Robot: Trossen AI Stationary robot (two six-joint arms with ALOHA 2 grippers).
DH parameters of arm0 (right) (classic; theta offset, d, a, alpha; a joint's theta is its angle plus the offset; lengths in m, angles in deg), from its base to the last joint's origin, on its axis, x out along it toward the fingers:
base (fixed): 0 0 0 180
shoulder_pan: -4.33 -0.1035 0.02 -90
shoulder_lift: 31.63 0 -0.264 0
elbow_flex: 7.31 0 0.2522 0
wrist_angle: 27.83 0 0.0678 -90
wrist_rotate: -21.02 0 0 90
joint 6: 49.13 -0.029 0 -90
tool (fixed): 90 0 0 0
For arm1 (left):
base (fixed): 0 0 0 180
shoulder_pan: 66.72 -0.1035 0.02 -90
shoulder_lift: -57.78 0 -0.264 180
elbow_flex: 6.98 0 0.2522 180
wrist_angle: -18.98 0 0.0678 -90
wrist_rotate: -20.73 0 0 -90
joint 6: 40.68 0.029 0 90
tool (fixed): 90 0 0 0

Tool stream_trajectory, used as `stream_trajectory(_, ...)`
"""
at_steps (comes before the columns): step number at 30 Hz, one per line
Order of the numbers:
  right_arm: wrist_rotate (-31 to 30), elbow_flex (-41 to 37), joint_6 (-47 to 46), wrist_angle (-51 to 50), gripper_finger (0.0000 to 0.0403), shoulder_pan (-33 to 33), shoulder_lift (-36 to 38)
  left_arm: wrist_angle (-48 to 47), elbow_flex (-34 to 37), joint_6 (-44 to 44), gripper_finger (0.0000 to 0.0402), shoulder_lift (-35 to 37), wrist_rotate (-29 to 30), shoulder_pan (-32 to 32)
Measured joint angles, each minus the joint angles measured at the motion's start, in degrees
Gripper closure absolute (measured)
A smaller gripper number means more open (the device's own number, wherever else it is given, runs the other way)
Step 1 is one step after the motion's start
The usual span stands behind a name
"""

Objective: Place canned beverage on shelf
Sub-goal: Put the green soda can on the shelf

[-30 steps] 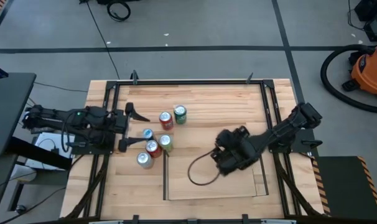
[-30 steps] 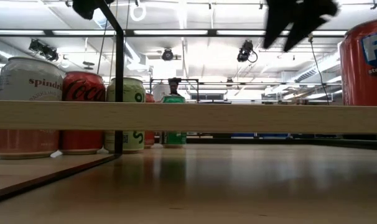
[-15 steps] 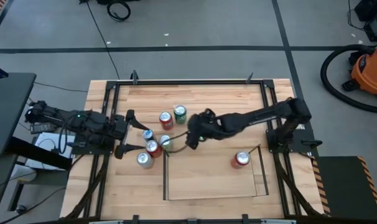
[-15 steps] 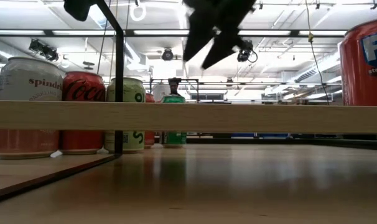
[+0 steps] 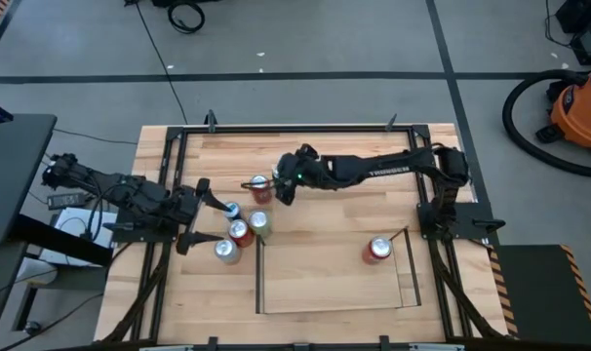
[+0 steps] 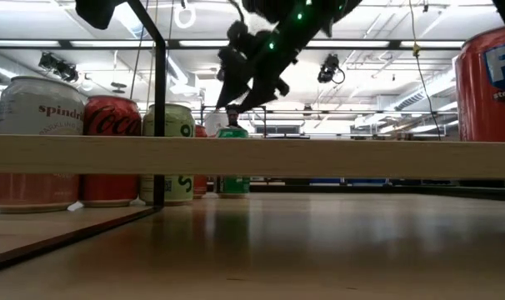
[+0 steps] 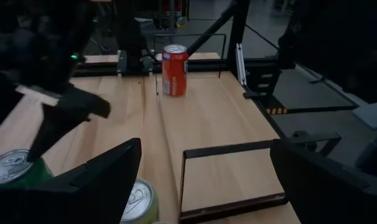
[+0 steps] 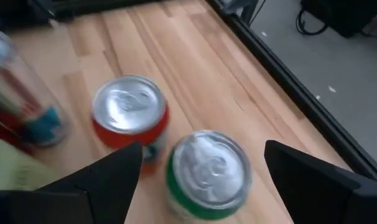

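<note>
Grey floor is seen around the wooden table point(image 5: 315, 146). On the shelf point(image 5: 315, 283), one red can point(image 5: 377, 251) is stood near its right edge. Since a second ago, the right gripper point(image 5: 281, 188) has been swung off the shelf, fingers spread, above the green can point(image 8: 206, 175). Left of the shelf, the left gripper point(image 5: 200, 211) is held spread beside clustered cans point(image 5: 239, 232).

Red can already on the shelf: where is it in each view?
High view: red can on the shelf, near its right rod.
Low view: at the right edge, cropped, above the shelf's front edge.
Left wrist view: upright, far across the table.
Right wrist view: not in it; the cans there are off the shelf.
Shared landmark: the shelf's dark rods.
</note>
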Motion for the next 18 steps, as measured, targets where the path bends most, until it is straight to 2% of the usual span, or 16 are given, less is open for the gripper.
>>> stream_trajectory(5,4.9,0.1,1.1,4.6,0.0039,2.7,-3.2,-0.6,0.0,-0.1,0.0034,0.0,0.0,0.0)
stream_trajectory(9,7.6,-0.1,-0.4,4.0,0.0031,4.0,-4.2,-1.2,0.0,-0.2,0.0034,-0.1,0.0,0.0)
stream_trajectory(18,7.3,-0.3,-1.5,3.2,0.0042,4.8,-7.0,-1.5,0.0,-0.6,0.0034,-0.4,0.0,0.0)
